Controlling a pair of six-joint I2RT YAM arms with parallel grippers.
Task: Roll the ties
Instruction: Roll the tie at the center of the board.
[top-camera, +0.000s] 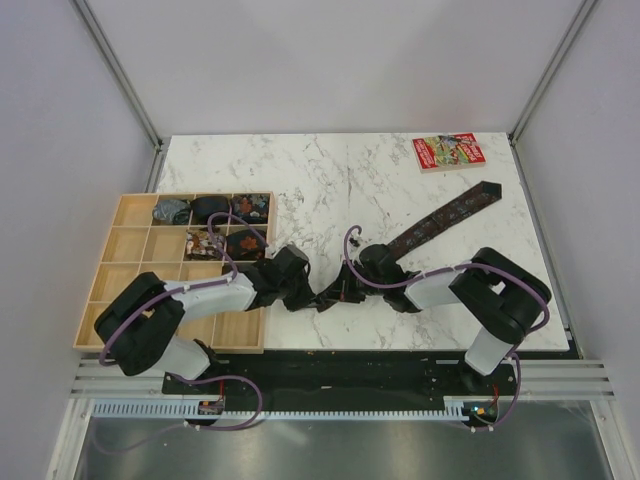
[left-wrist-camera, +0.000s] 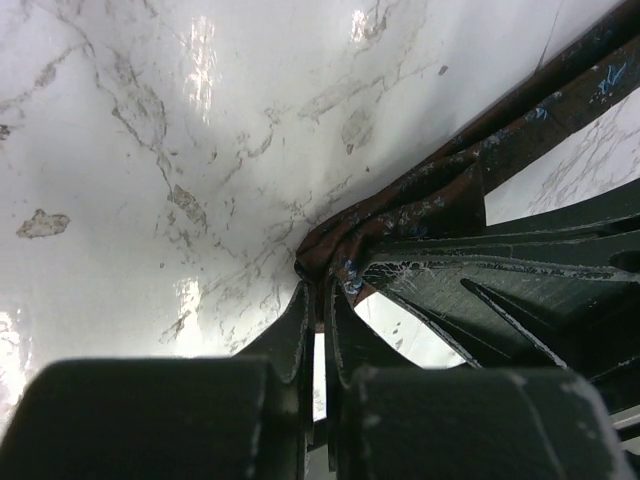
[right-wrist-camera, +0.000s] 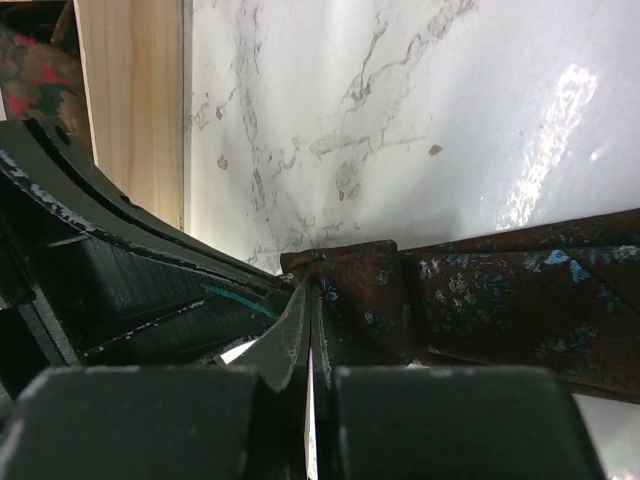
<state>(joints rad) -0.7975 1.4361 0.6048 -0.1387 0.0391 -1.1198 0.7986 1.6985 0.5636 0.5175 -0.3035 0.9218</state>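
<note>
The tie (top-camera: 440, 222) lies flat on the marble table (top-camera: 330, 170), running from the upper right of the top view down to the lower centre, where its near end is bunched between our two grippers. We see the left gripper (left-wrist-camera: 318, 288) pressed together on that crumpled end. The right gripper (right-wrist-camera: 312, 285) pinches the same fold from the other side, the two sets of fingertips almost meeting. In our judgement no roll has formed yet, only a first tuck. The main risk we see is crowding: both grippers bite the same small wad, so turning one could drag the cloth out of the other, or the fingers could knock together. The fabric looks soft, so a thin pinch may slip and let the tuck spring open. The long free tail reaching toward the red booklet (top-camera: 448, 152) is unrestrained and could skew, giving a lopsided, cone-shaped roll. The wooden tray (top-camera: 128, 245), at the left of the frame with rolled ties (top-camera: 212, 209) in its upper compartments, sits close by, so a wide swing on that side might bump it.
</note>
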